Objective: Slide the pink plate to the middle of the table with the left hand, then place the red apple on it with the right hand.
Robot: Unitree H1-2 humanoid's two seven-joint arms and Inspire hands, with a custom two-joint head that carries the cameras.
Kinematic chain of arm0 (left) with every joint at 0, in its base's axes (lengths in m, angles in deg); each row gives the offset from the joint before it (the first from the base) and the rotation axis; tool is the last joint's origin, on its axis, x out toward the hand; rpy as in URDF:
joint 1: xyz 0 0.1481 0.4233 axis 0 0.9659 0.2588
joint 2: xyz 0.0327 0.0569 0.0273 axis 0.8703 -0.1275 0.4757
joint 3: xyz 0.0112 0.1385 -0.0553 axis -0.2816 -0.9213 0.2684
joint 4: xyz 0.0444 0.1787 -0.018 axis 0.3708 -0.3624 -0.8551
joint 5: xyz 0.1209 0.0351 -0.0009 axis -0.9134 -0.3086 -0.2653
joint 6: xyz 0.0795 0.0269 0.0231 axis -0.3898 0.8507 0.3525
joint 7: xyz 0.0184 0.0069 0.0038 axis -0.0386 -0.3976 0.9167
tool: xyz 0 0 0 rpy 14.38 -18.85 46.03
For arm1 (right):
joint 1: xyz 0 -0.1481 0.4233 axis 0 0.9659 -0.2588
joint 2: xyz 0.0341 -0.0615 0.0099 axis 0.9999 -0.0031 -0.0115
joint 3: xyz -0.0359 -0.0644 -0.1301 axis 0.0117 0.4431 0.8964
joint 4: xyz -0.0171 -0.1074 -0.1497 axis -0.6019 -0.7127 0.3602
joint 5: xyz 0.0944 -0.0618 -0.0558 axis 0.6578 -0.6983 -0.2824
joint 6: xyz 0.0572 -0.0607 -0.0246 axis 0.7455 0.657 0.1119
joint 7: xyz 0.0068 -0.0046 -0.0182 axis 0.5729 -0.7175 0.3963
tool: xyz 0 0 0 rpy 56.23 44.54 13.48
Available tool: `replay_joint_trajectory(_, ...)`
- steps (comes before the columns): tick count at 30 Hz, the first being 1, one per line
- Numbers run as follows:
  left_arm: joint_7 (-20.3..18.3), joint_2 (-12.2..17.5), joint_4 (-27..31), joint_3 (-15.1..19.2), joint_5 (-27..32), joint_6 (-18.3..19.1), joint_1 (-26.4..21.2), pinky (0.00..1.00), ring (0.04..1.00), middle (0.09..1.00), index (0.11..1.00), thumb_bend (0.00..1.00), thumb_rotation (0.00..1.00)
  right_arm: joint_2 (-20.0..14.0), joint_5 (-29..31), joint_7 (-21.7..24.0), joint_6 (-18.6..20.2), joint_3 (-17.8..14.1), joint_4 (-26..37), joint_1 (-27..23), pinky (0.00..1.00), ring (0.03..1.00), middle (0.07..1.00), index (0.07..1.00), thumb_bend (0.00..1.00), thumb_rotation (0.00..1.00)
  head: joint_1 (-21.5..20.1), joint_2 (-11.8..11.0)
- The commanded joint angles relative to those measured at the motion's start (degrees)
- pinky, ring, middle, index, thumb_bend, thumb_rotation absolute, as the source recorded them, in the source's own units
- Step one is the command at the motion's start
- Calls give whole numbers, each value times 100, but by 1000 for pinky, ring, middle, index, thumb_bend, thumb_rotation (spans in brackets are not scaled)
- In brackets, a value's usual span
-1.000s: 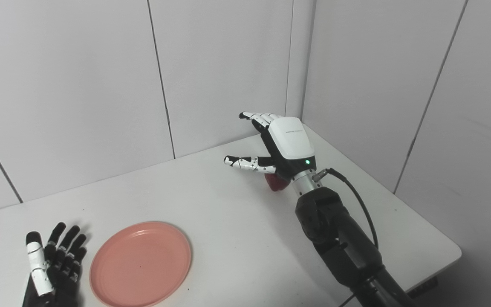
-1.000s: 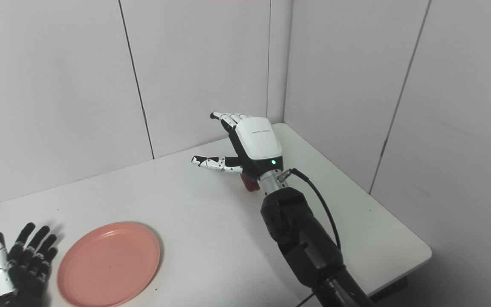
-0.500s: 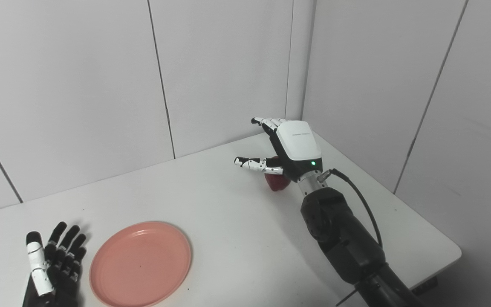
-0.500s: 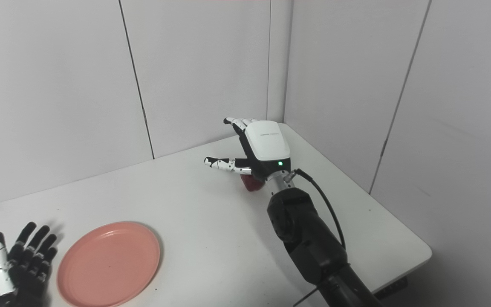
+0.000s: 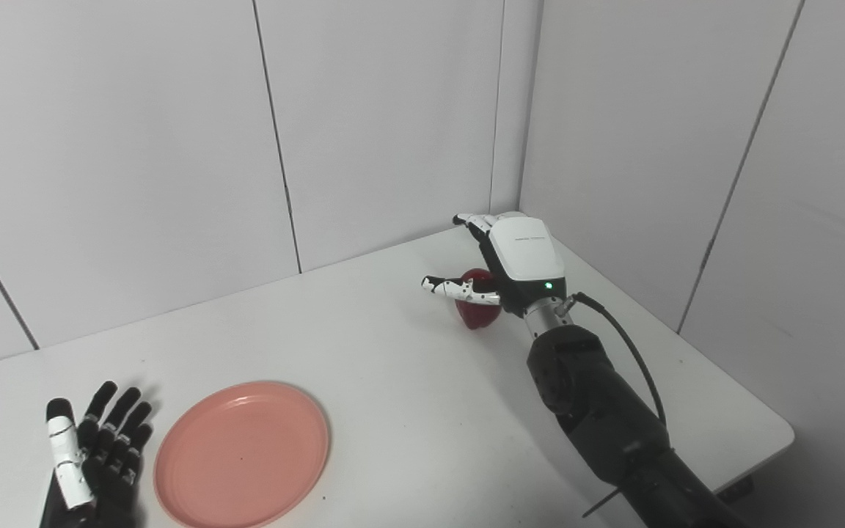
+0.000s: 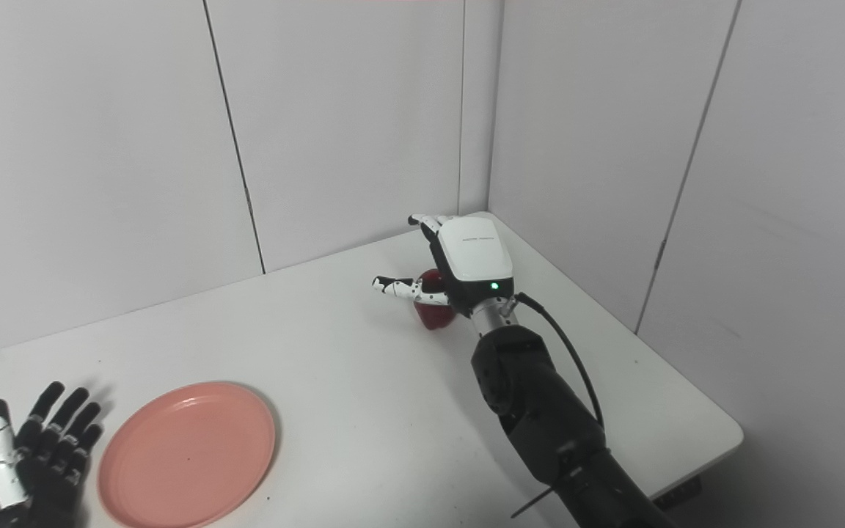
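A round, shallow pink plastic plate (image 5: 242,453) lies flat on the white rectangular bench (image 5: 393,381) near its front left part, with nothing on it. Just beside the plate's left rim, the black left hand (image 5: 92,458) with a white-banded thumb rests on the bench, palm up, its fingers spread apart and holding nothing; it does not touch the plate. Well apart from both, toward the far right corner where the pale grey wall panels (image 5: 173,147) meet, a small glossy red apple (image 5: 475,312) sits on the bench. The right hand (image 5: 510,260), black with a white back cover and a small green light near the wrist, hangs over the apple from the right side, palm turned toward it. Its fingers (image 5: 475,220) reach past the apple's far side and its white-and-black thumb (image 5: 459,290) stretches out across the apple's near top, so the hand is open around the fruit rather than closed on it; whether any part touches the apple cannot be told. A black cable (image 5: 624,345) loops from the wrist along the dark forearm.
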Motion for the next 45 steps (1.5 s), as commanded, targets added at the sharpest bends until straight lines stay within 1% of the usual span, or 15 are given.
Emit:
replay_joint_trajectory(1, 1, 1, -35, -33, -25, -11, -48, 954, 884, 865, 861, 717, 1000, -141, -66, -160, 169, 7, -32, -322, 698, 757, 764, 767, 741, 908, 5, 2)
replay_joint_trajectory(3, 0, 9, -34, -37, -32, -19, -43, 950, 882, 865, 857, 723, 999, -135, -44, -166, 211, 24, -122, -333, 703, 765, 775, 770, 736, 898, 5, 2)
replay_joint_trajectory(4, 6, 6, -25, -40, -33, -14, -37, 950, 882, 865, 857, 724, 998, -134, -27, -158, 229, 30, -159, -330, 704, 766, 776, 771, 735, 898, 32, -42)
replay_joint_trajectory(7, 6, -6, -15, -49, -27, -11, -23, 946, 877, 863, 856, 707, 1000, -144, -11, -168, 258, 60, -276, -310, 713, 770, 780, 770, 731, 890, 53, -53)
replay_joint_trajectory(9, 6, -28, -25, -53, -22, -33, -18, 956, 884, 870, 859, 693, 1000, -166, -1, -147, 264, 82, -345, -295, 710, 766, 771, 769, 728, 875, 120, -21)
replay_joint_trajectory(11, 17, -55, -4, -38, 6, -33, 2, 959, 887, 869, 850, 697, 999, -199, 5, -85, 288, 112, -398, -283, 711, 764, 772, 770, 726, 876, 170, 2)
replay_joint_trajectory(14, 0, -79, -42, -36, 18, -94, 8, 971, 894, 873, 851, 710, 974, -239, 25, -122, 257, 154, -442, -255, 699, 761, 773, 770, 720, 871, 235, 19)
replay_joint_trajectory(17, -22, -53, -48, -103, -69, -163, 31, 944, 882, 875, 851, 715, 977, -272, 67, -200, 193, 176, -448, -215, 696, 755, 767, 767, 712, 836, 290, 46)
replay_joint_trajectory(20, 23, -110, -4, -97, -19, -131, 49, 926, 874, 865, 840, 712, 954, -301, 116, -290, 156, 186, -497, -212, 693, 747, 760, 763, 711, 815, 350, 74)
replay_joint_trajectory(24, 24, -137, 2, -157, -71, -201, 69, 925, 873, 868, 842, 705, 958, -379, 184, -273, 150, 195, -507, -212, 700, 750, 761, 767, 711, 825, 508, 141)
replay_joint_trajectory(29, 43, -106, 65, -270, -217, -241, 114, 871, 838, 857, 843, 693, 961, -474, 314, -284, 85, 204, -527, -211, 694, 751, 767, 773, 709, 838, 636, 168)
replay_joint_trajectory(34, 53, -92, 82, -291, -269, -229, 124, 856, 834, 851, 833, 712, 939, -499, 369, -316, 65, 248, -524, -200, 689, 745, 764, 766, 701, 827, 650, 181)
replay_joint_trajectory(39, 51, -90, 103, -297, -281, -223, 129, 861, 836, 850, 833, 704, 947, -513, 362, -221, 180, 302, -470, -198, 701, 751, 772, 774, 703, 856, 646, 191)
replay_joint_trajectory(44, 50, -85, 92, -302, -315, -229, 115, 847, 831, 846, 827, 706, 955, -520, 391, -183, 222, 318, -467, -206, 698, 752, 774, 775, 701, 853, 643, 215)
replay_joint_trajectory(45, 43, -82, 110, -304, -313, -219, 115, 846, 830, 846, 826, 705, 956, -520, 395, -168, 232, 318, -464, -207, 698, 752, 774, 776, 701, 854, 642, 253)
